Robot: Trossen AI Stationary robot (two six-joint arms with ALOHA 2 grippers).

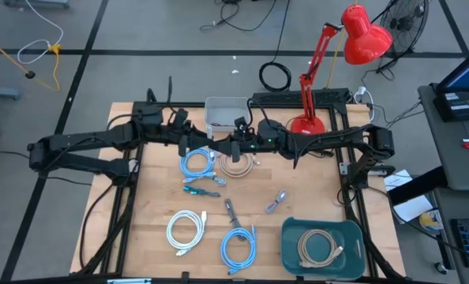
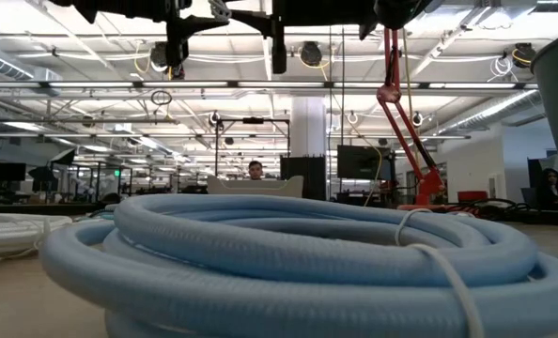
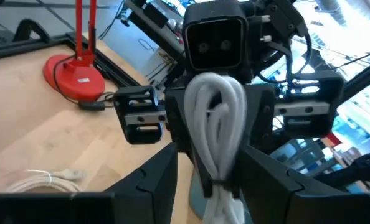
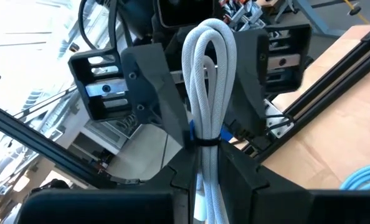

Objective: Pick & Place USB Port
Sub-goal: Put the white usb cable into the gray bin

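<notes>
Above the middle of the table [image 1: 148,197], the two arms meet nose to nose with a bundled white cable [image 4: 208,93] between them, well clear of the wood. The right gripper [image 4: 210,171] is pinched on the cable at its dark tie, with the loop standing up from its fingers. The left gripper [image 3: 213,186] has its fingers parted on either side of that loop, with a gap showing on both sides, so it has no hold now.

I judge this to be a hand-over from left to right, caught after the right takes the load. The next move calls for the left fingers to back away from the loop while the right keeps the cable. The right should keep its grip firm, or the bundle could slip or twist out. A green tray [image 1: 291,237] at the near right corner already holds a beige cable and looks like the place for it, though that is a guess.

Only the wrist views show the hold itself: the right one shows the pinch at the tie, the left one the gaps beside the loop. The high view hides the cable among the dark grippers, but it alone shows the whole tray and all the other coils lying on the table. The low view is mostly filled by a blue coil [image 2: 260,253], and the arms show only at its top edge.
</notes>
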